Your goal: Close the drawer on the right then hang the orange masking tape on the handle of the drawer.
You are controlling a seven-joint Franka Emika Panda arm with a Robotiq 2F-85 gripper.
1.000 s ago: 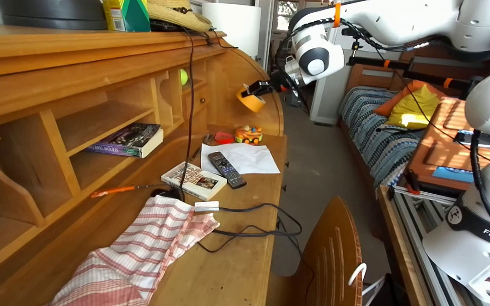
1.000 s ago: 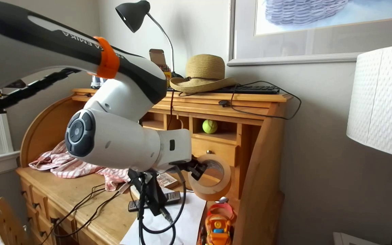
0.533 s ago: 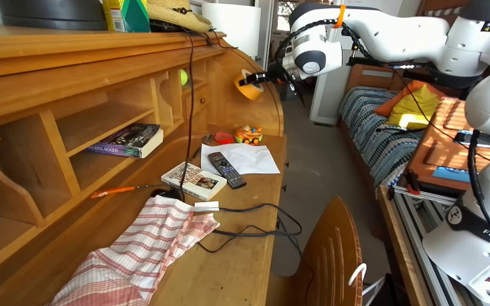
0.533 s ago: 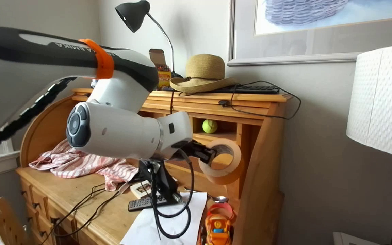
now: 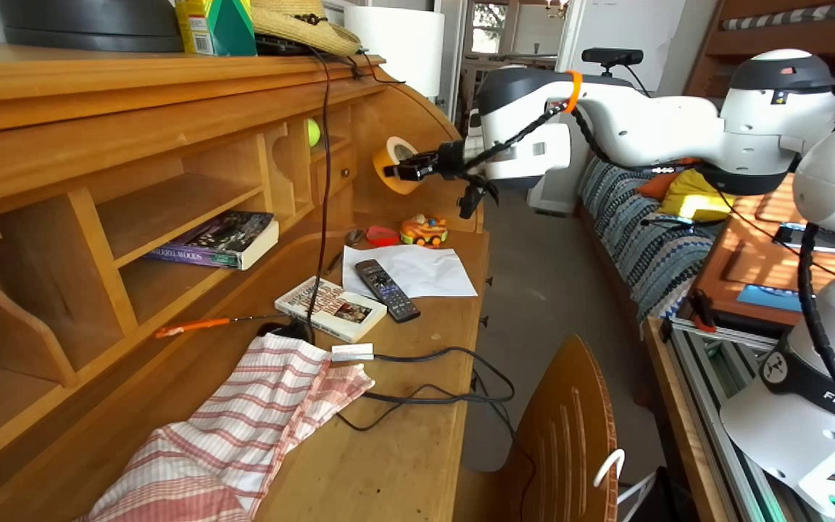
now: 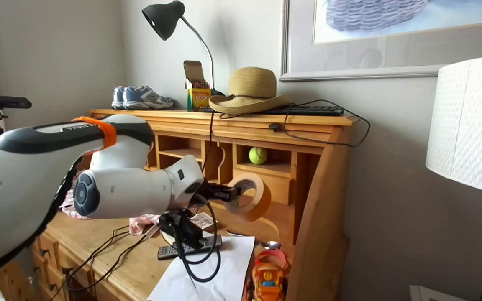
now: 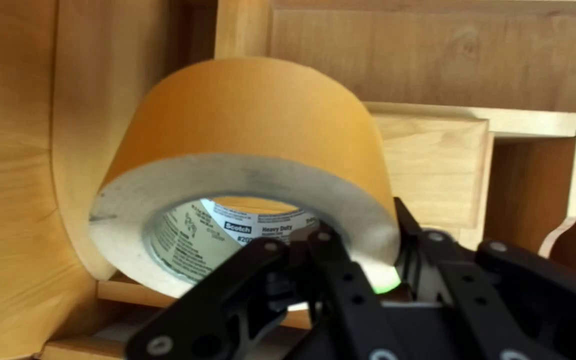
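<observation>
The orange masking tape is a wide ring held in the air in front of the desk's pigeonholes. It also shows in an exterior view and large in the wrist view. My gripper is shut on the ring's wall, one finger inside the hole and one outside. The small wooden drawer lies just behind the tape and looks shut. Part of its front shows in the wrist view. The handle is a small dark round knob; the tape hides it in the wrist view.
A tennis ball sits in the slot above the drawer. The desk's curved side wall stands close to the right of the tape. A toy car, spoon, paper and remote lie below.
The arm has carried the tape leftward in both exterior views. The tape has stayed in the gripper. The desk items have not moved.
</observation>
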